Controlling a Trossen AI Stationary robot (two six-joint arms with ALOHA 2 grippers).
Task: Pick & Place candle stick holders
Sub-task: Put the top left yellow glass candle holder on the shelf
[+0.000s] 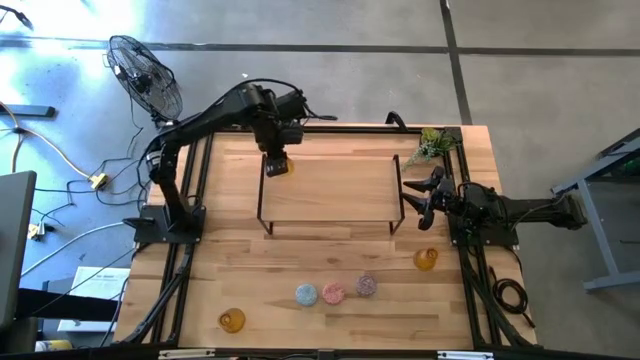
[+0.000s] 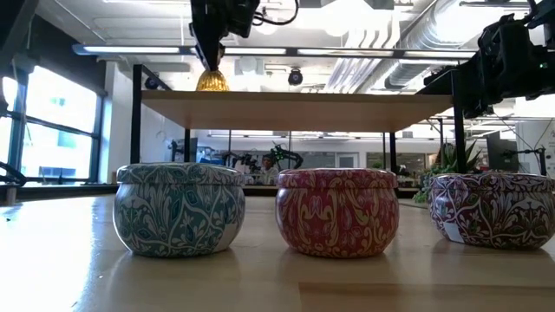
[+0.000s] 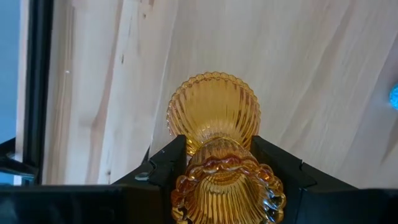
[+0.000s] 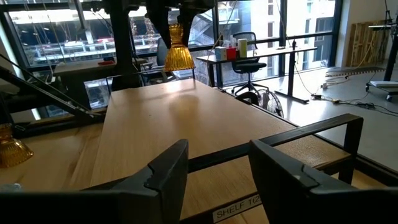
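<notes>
Over the back left corner of the raised wooden shelf (image 1: 330, 185), the left gripper (image 1: 277, 160) is pointing straight down from an arm that is reaching in from the tabletop's left edge, and it is pinching an amber candle stick holder (image 3: 214, 115) by its narrow neck. In the left wrist view the dark fingers (image 3: 163, 163) are pressing on both sides of the neck, with the ribbed base hanging below them toward the shelf board. In the low view the base is sitting at about the level of the shelf top; whether it is touching cannot be told.

Beside the shelf's right end, the right gripper (image 1: 418, 205) is waiting, fingers partly spread and holding nothing, looking along the shelf at the held piece.

Nearer the front of the tabletop (image 1: 260, 260), well apart from both grippers, a blue holder (image 1: 306, 294), a pink holder (image 1: 333, 292) and a purple holder (image 1: 366, 285) are standing in a row. A second amber holder (image 1: 426, 259) is standing in front of the right gripper, and a third amber holder (image 1: 232, 320) is sitting at the front left. A green plant sprig (image 1: 432, 146) is resting at the back right corner.

In the low view the purple holder is being cut off at the edge.
</notes>
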